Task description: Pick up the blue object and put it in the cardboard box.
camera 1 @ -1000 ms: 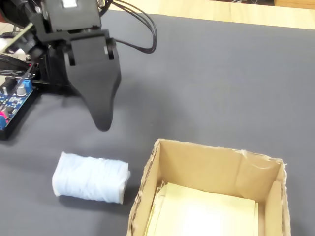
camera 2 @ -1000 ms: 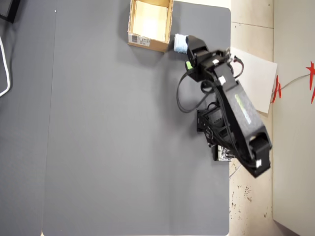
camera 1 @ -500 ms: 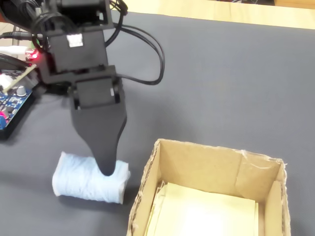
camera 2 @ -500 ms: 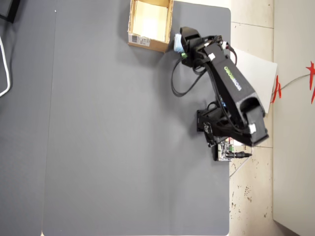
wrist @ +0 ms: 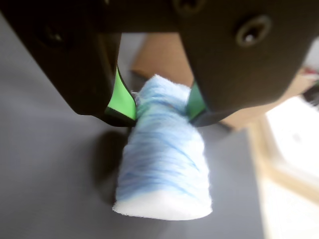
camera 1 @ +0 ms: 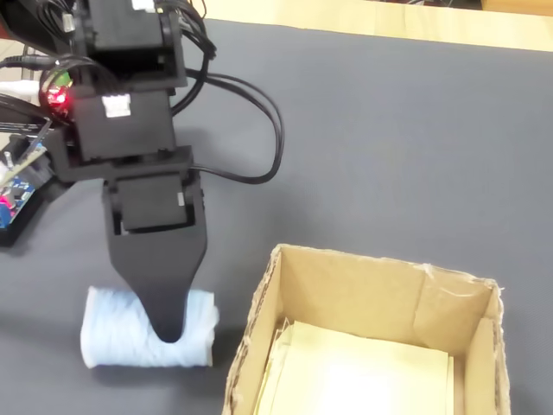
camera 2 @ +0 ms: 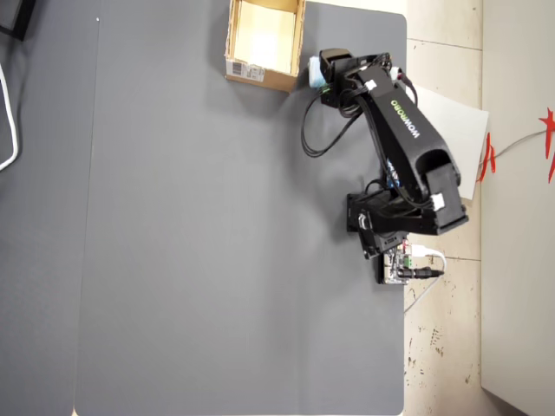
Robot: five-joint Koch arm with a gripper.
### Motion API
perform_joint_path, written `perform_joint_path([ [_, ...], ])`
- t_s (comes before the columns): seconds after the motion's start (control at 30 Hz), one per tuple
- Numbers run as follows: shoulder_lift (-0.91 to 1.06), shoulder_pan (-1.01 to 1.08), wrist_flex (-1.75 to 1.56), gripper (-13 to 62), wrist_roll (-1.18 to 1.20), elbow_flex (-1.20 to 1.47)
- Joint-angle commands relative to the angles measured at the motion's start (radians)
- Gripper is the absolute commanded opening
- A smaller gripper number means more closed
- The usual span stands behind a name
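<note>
The blue object [wrist: 164,164] is a pale, fuzzy light-blue roll lying on the dark grey mat. In the fixed view the blue object [camera 1: 112,333] lies just left of the cardboard box [camera 1: 371,285]. My gripper [wrist: 162,112] straddles the roll's far end, and both green-padded fingers [wrist: 122,99] press against its sides, so it is shut on the roll. The black gripper [camera 1: 168,324] points straight down onto the roll. From overhead, the gripper [camera 2: 323,74] and the blue object [camera 2: 316,73] sit right of the box [camera 2: 299,43], which stands open with a pale interior.
A blue circuit board [camera 1: 17,186] and the arm's base [camera 2: 381,221] lie at the mat's edge. Black cables [camera 1: 259,112] loop behind the arm. White paper [camera 2: 451,130] lies beside the mat. The box's near wall [camera 1: 251,337] stands close to the roll.
The gripper came down from above the mat onto the roll and closed on it. The roll shifted slightly left and toward the camera in the fixed view.
</note>
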Motion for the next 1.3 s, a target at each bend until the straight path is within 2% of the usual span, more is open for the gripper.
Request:
perform_joint_path([
  [0.0,0.046,0.011,-0.14,13.6,0.052,0.005],
  [0.3,0.175,-0.005,-0.413,13.6,0.101,0.14],
  [0.7,0.278,-0.023,-0.488,14.5,0.121,0.222],
  [0.73,0.278,-0.023,-0.468,16.3,0.121,0.221],
  [0.83,0.275,-0.021,-0.31,28.4,0.12,0.176],
  [0.9,0.267,-0.021,-0.198,31.8,0.117,0.13],
  [0.93,0.259,-0.021,-0.129,32.3,0.098,0.095],
  [0.97,0.222,-0.026,0.094,32.3,0.054,-0.037],
  [1.03,0.17,-0.034,0.236,32.3,0.014,-0.143],
  [1.27,0.017,-0.051,0.448,32.3,-0.049,-0.367],
])
